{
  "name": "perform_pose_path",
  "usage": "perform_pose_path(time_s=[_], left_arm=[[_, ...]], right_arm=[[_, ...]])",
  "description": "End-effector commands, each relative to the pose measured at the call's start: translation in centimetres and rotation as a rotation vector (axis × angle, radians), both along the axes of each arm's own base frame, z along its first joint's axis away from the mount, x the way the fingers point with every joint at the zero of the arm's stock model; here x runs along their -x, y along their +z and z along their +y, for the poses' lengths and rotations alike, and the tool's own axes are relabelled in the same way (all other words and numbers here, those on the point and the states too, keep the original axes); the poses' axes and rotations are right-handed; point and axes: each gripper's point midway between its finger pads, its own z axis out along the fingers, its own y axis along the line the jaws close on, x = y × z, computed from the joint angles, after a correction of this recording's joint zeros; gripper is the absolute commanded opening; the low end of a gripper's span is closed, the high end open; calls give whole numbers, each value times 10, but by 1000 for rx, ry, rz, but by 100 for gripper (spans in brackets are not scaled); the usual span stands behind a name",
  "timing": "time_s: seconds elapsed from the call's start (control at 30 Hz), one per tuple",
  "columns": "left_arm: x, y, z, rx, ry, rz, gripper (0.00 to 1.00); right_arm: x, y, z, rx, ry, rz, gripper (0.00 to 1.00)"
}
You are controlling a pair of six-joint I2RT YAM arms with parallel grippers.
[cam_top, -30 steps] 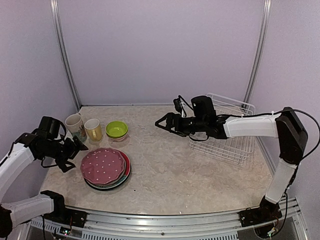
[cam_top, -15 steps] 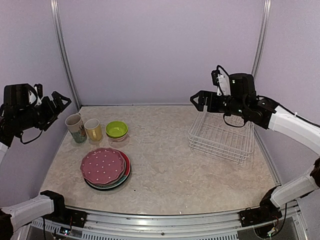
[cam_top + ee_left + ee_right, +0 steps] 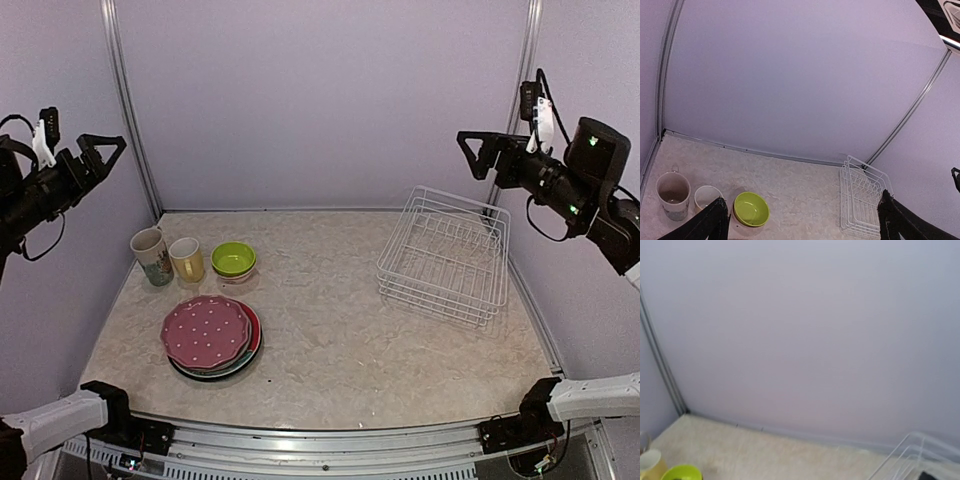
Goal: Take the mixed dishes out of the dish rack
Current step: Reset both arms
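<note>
The white wire dish rack (image 3: 445,255) stands empty at the right; it also shows in the left wrist view (image 3: 865,197). The cream mug (image 3: 150,255), yellow cup (image 3: 187,260) and lime-green bowl (image 3: 233,260) stand in a row at the left. The green bowl (image 3: 751,209) sits inside a small whitish bowl (image 3: 740,229). The pink dotted plate (image 3: 203,330) tops a stack on the red-teal plate (image 3: 253,335) and a dark plate. My left gripper (image 3: 108,155) is open and empty, high by the left wall. My right gripper (image 3: 472,152) is open and empty, high above the rack.
The marbled table (image 3: 340,330) is walled by lilac panels at the back and sides, with metal corner posts (image 3: 130,120). The right wrist view is blurred and shows mostly the back wall, plus a corner of the rack (image 3: 920,455).
Both arms have risen from low over the table to high positions at the sides. The right gripper pulled back from the table's middle past the rack. The dishes have not moved.
</note>
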Motion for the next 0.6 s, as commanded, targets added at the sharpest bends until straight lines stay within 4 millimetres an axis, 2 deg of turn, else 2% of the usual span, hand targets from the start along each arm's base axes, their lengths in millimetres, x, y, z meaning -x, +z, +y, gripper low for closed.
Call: perform_pose_path(time_s=[0.0, 0.23, 0.5, 0.57], left_arm=[[21, 41, 1, -44, -10, -162, 99], [35, 47, 8, -76, 25, -210, 99], [39, 42, 10, -78, 32, -209, 99], [38, 42, 10, -78, 31, -207, 99]], right_arm=[[13, 19, -22, -2, -56, -69, 100], [24, 28, -31, -41, -62, -107, 100], [22, 23, -36, -60, -91, -101, 100], [20, 16, -38, -54, -108, -95, 100]])
